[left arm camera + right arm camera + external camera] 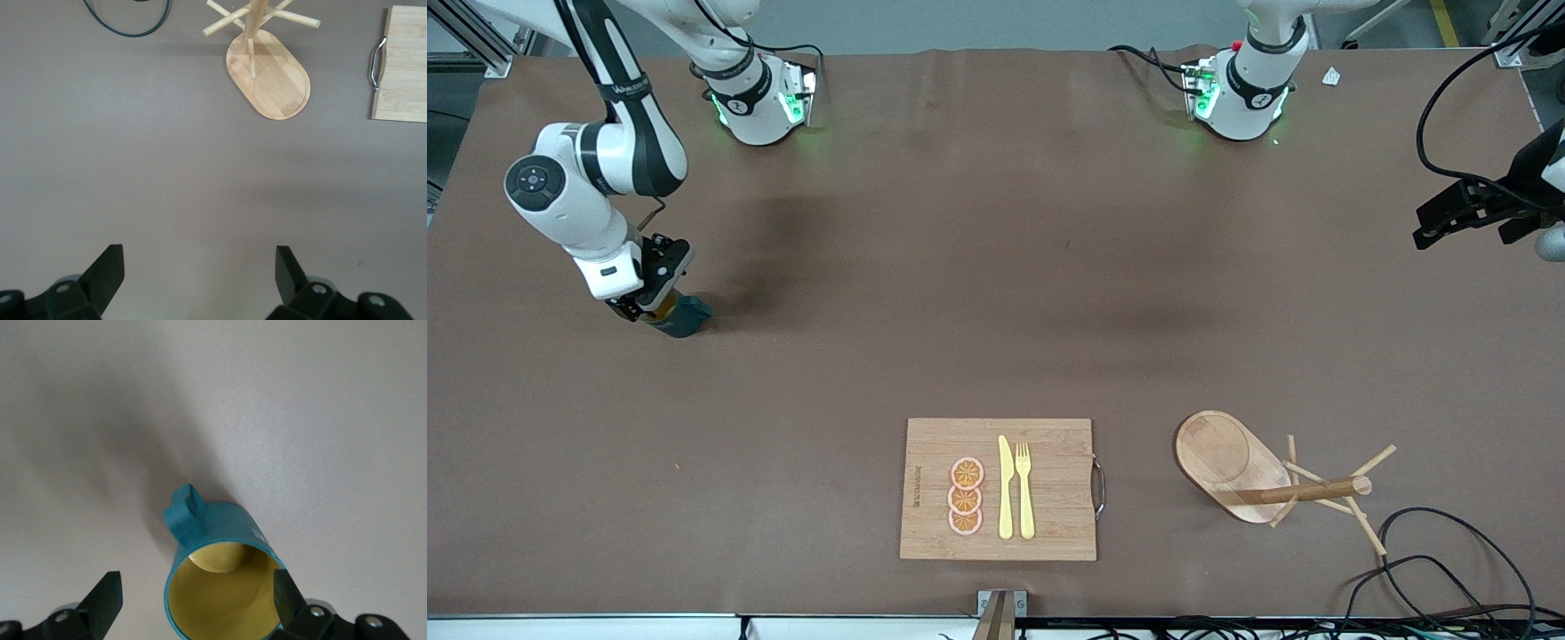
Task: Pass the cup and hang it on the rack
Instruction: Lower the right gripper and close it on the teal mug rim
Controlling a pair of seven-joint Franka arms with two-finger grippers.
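The dark teal cup (686,316) rests on the brown table at the right arm's end, its yellowish inside facing my right gripper (651,308). In the right wrist view the cup (227,527) has its handle on the side, and the right gripper (197,587) is open with the cup's mouth between its fingers; one fingertip (287,593) overlaps the rim. The wooden rack (1303,491) stands near the front camera toward the left arm's end; it also shows in the left wrist view (270,73). My left gripper (1436,227) waits open and empty (199,257) over the table's left-arm end.
A bamboo cutting board (1049,533) with orange slices (966,497), a yellow knife and fork (1024,489) lies near the front camera, mid-table. Black cables (1432,569) loop beside the rack. The board's handle end (400,67) shows in the left wrist view.
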